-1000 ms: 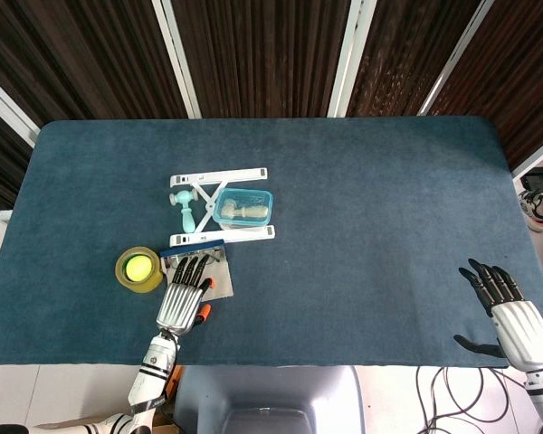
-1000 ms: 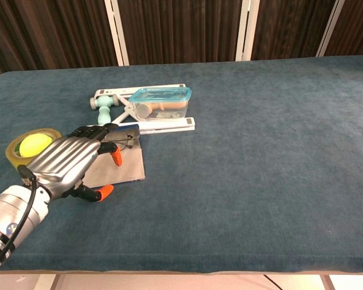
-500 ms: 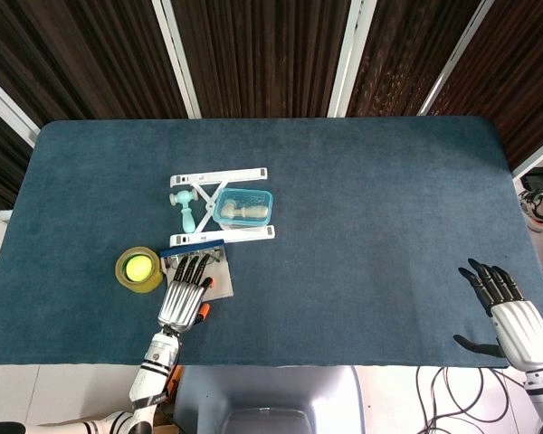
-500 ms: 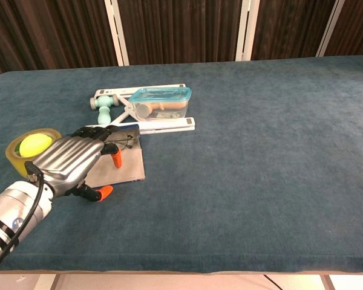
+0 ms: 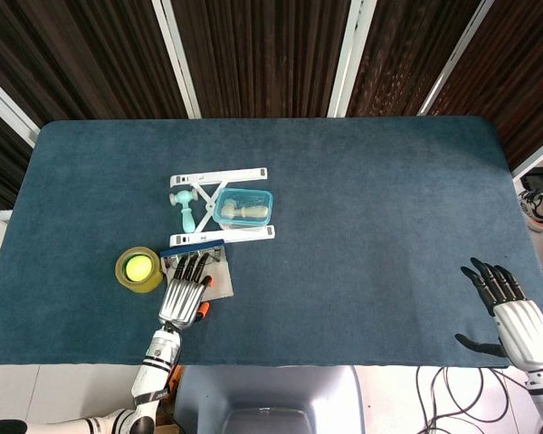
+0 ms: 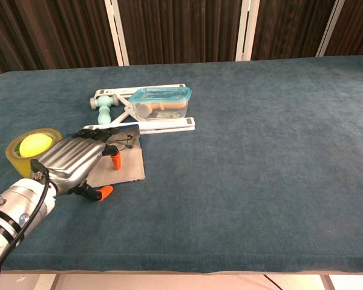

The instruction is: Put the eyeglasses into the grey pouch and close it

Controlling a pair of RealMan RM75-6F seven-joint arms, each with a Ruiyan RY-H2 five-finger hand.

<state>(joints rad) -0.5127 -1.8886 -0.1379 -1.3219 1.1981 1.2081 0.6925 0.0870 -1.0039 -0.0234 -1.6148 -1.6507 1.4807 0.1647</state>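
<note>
The left hand (image 6: pixel 69 160) lies flat over the grey pouch (image 6: pixel 124 166) near the front-left of the table (image 5: pixel 362 181), fingers stretched forward and covering most of the eyeglasses (image 6: pixel 122 142); only a bit of thin dark frame shows past the fingertips, with the hand's own orange fingertips poking out beside and under the palm. Whether the fingers have actually closed on the frame I cannot tell — the hand hides the contact. The glasses appear to rest on top of the pouch, not inside it, so the task looks barely begun. The main risk is a thin wire frame under a broad palm: pressing down could bend it or trap a temple, and a sliding pull could drag the pouch along instead of freeing the glasses. The pouch mouth, near a blue strip at its far edge, is not clearly open, so a one-handed push could just bunch the fabric. The tape roll (image 6: pixel 30 148) sits just beside the hand and may get nudged. The right hand (image 5: pixel 516 316) hovers open and empty, well apart at the table's front-right — too far to steady the pouch yet.
</note>
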